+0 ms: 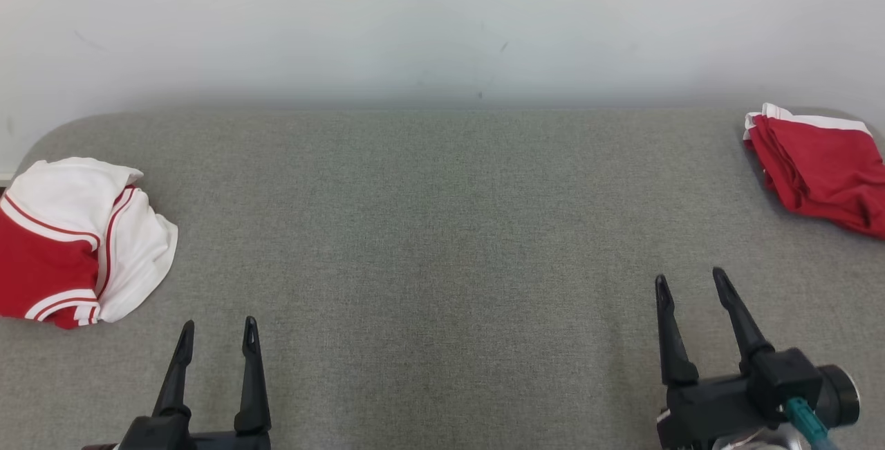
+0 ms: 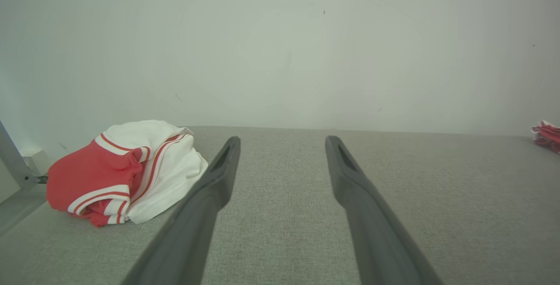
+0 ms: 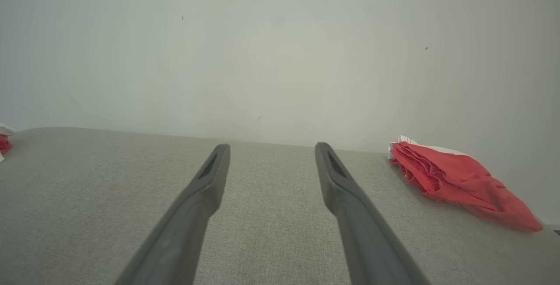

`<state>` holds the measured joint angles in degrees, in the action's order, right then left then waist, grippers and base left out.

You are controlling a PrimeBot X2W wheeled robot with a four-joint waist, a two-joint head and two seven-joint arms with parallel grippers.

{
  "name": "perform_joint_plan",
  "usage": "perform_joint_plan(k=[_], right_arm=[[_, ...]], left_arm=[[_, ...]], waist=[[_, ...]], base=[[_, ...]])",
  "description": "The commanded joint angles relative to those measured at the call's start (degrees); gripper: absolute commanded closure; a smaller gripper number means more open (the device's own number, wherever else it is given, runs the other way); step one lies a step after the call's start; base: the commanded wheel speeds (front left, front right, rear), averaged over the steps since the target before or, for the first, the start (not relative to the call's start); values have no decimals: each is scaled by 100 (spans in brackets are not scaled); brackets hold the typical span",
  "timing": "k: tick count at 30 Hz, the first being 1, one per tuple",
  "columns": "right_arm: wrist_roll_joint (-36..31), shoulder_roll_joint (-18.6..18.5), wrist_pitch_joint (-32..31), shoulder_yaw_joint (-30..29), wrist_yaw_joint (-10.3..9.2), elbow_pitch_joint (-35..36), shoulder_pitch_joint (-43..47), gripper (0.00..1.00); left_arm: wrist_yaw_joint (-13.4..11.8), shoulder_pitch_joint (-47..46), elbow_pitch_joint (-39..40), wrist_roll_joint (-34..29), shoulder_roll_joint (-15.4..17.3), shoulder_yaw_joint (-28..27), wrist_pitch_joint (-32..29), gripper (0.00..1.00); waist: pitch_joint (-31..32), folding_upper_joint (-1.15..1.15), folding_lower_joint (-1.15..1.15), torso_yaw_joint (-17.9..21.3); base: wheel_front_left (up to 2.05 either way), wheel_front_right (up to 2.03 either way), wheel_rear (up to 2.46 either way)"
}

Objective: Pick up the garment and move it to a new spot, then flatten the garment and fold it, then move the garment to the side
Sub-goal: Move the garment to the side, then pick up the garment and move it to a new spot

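- Head view cuts off the crumpled white-and-red striped garment [image 1: 76,242] at the left frame edge and the folded red mesh garment with white trim [image 1: 823,166] at the right edge, so neither outline shows in full.
- Left wrist view shows the red garment as a small sliver at the far right edge. Right wrist view shows only a scrap of the striped one at the far left edge.
- Left gripper [image 1: 218,325], at the lower left of the head view, has its body cut by the bottom edge; its two dark fingers are spread and hold nothing.
- Right gripper [image 1: 690,277], at the lower right, also has its fingers parted and empty.
- Striped garment lies at the left end of the grey woven fabric-covered table [image 1: 442,229], near its rounded corner, up and left of the left gripper and apart from it.
- A wide bare stretch of fabric runs between the two garments, across the middle of the frame.
- The table's far edge meets a plain white wall [image 1: 442,21] with a few faint marks.
- A grey metal strut [image 2: 13,162] slants at the left edge of the left wrist view; what it belongs to cannot be told.
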<state>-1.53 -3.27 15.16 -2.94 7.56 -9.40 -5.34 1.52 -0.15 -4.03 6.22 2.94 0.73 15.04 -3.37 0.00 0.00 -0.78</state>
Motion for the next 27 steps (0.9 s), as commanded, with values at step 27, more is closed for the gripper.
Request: perform_joint_plan(k=[27], right_arm=[[409, 42, 4, 266, -16, -115, 890, 0]], left_arm=[[55, 287, -584, -208, -7, 102, 14, 0]], waist=[[248, 0, 0, 67]], base=[[0, 0, 0]])
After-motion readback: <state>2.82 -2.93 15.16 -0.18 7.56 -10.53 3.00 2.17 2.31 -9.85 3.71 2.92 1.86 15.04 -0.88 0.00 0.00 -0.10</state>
